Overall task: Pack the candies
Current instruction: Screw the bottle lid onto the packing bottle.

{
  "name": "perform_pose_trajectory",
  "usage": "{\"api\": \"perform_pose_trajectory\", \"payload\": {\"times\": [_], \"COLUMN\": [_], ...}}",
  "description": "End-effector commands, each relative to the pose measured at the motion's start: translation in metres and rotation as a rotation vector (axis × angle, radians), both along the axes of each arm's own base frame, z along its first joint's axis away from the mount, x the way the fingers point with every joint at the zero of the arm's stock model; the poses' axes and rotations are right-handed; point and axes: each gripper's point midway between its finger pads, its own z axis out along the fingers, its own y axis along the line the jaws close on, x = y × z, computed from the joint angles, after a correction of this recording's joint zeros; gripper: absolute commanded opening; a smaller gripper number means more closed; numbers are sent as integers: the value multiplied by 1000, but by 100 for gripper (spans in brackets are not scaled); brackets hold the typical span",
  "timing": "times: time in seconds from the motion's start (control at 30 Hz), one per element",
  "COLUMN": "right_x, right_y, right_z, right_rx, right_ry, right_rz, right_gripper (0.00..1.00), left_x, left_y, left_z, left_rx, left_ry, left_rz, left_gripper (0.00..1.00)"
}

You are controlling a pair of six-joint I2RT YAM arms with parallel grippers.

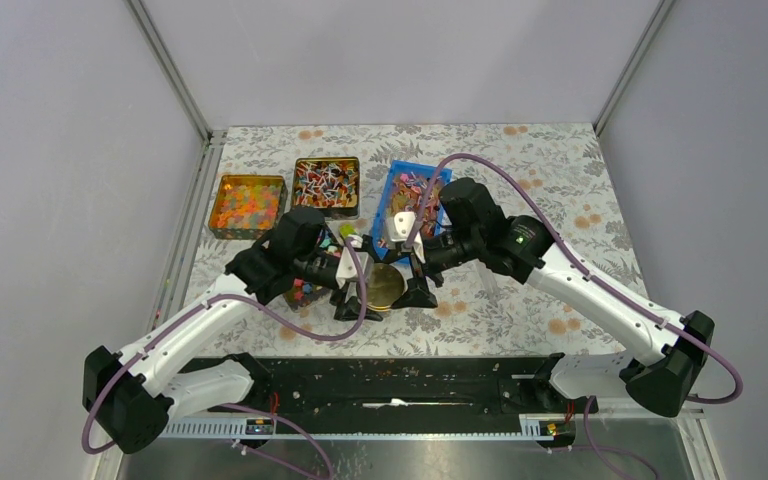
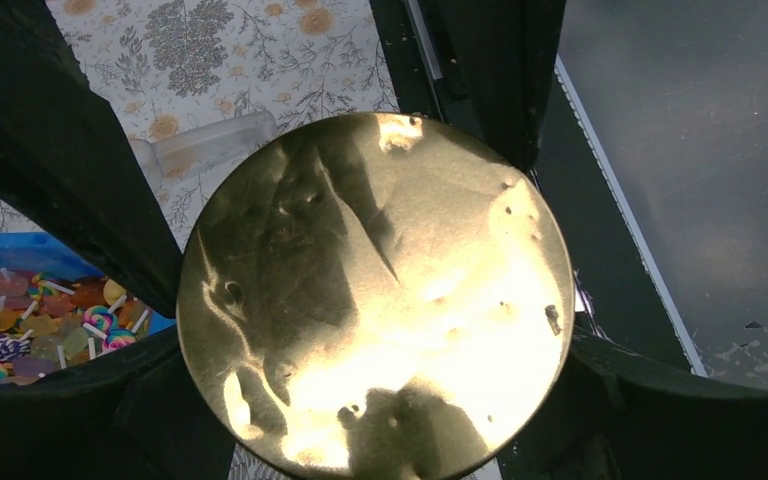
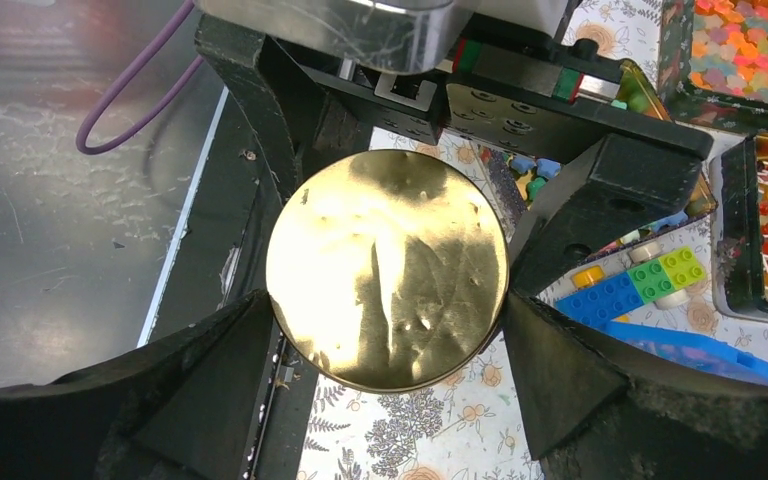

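Note:
The candies (image 1: 415, 188), small and mixed pink and red, fill a blue tray (image 1: 396, 172) at the back; they also show as candies (image 2: 30, 325) in the left wrist view. A round gold tin (image 1: 385, 287) sits between the two arms. My left gripper (image 2: 375, 345) has a finger pressed on each side of the gold tin (image 2: 375, 290). My right gripper (image 3: 388, 300) comes from the opposite side, and its fingers touch both edges of the gold tin (image 3: 388, 270). What is under the tin is hidden.
A tin of orange and pastel pieces (image 1: 248, 205) and a tin of lollipops (image 1: 326, 185) stand at the back left. Toy bricks (image 3: 640, 285) lie next to the tin. A clear plastic piece (image 2: 210, 145) lies on the floral cloth. A black rail (image 1: 410, 385) runs along the near edge.

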Motion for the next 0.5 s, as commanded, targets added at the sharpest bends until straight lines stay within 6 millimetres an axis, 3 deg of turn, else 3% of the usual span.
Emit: {"api": "perform_pose_trajectory", "payload": {"times": [0.0,0.47], "right_x": [3,25], "right_y": [10,16], "right_z": [6,-11], "right_rx": [35,0], "right_ry": [-16,-5], "right_rz": [-6,-200], "right_gripper": [87,75], "left_x": [5,53], "left_y": [-11,-23], "left_z": [42,69], "left_rx": [-107,-226], "left_ry": [-81,-57], "left_rz": [-36,256], "left_gripper": [56,53]}}
